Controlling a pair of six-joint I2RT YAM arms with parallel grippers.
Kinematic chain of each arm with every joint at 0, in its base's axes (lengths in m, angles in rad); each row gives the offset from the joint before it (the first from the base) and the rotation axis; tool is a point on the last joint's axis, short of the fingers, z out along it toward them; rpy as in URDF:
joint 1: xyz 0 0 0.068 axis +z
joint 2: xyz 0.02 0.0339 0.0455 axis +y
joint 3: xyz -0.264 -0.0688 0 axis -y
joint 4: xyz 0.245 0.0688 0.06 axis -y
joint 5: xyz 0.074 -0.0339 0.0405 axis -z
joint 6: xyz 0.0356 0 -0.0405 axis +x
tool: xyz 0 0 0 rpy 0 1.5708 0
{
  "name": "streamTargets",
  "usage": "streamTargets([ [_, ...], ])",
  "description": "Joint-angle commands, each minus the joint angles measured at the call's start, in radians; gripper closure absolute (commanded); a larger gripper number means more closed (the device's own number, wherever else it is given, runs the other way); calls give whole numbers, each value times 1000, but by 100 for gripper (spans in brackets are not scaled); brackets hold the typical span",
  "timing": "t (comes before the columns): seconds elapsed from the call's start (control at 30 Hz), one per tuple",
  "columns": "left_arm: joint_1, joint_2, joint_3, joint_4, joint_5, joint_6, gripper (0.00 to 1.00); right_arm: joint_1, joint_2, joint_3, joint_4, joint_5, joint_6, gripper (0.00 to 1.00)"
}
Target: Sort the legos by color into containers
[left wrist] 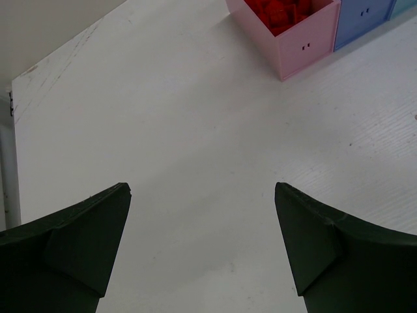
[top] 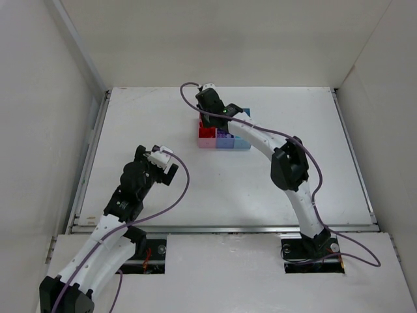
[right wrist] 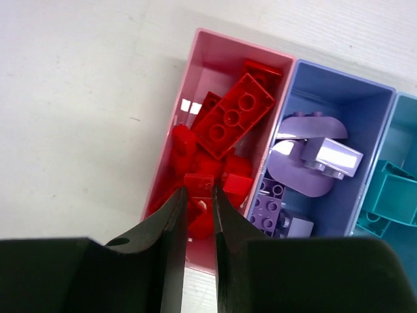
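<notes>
Three joined containers stand in a row at the table's far middle: pink [right wrist: 171, 134], purple-blue [right wrist: 339, 81] and light blue [right wrist: 405, 104]. Red legos [right wrist: 233, 116] fill the pink one, lilac legos [right wrist: 306, 173] lie in the purple-blue one, and teal legos [right wrist: 389, 199] in the light blue one. My right gripper [right wrist: 199, 190] hangs over the near end of the pink container, shut on a small red brick [right wrist: 198, 182] held at its fingertips. My left gripper [left wrist: 202, 195] is open over bare table, well short of the pink container [left wrist: 306, 45], with nothing between its fingers.
White walls enclose the table [top: 156, 117] on the left, back and right. The row of containers [top: 225, 140] sits under the right arm's wrist [top: 212, 104]. No loose pieces show on the tabletop in the top view.
</notes>
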Motion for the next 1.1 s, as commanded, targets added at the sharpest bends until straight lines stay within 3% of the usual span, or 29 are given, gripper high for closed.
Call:
streamTargets([
  [0.0,3,0,-18,51,-10,-7,9,4,-5,36,59,-37,-23,84],
  [0.13,3,0,-18,51,-10,-7,9,4,5,36,41,-28,-23,37],
  [0.23,3,0,-18,51,-10,-7,8,4,-17,26,41,-18,-23,25],
  [0.33,3,0,-18,51,-1,-7,8,-6,-29,26,41,-18,-33,20],
  [0.53,3,-9,-18,51,-1,-7,8,-6,-90,4,30,-16,-42,19],
  [0.67,3,-18,-18,51,-1,-7,8,-15,-204,-88,30,22,-31,22],
  [0.77,3,-27,-18,51,-1,-7,8,-59,-360,-258,53,56,19,22],
  [0.9,12,-27,-18,51,-1,-7,8,-227,-608,-527,97,122,82,16],
  [1.0,12,-36,-18,51,-1,-7,8,-350,-793,-705,97,183,128,3],
  [1.07,12,-36,-18,51,-1,-17,7,-507,-912,-811,97,205,129,0],
])
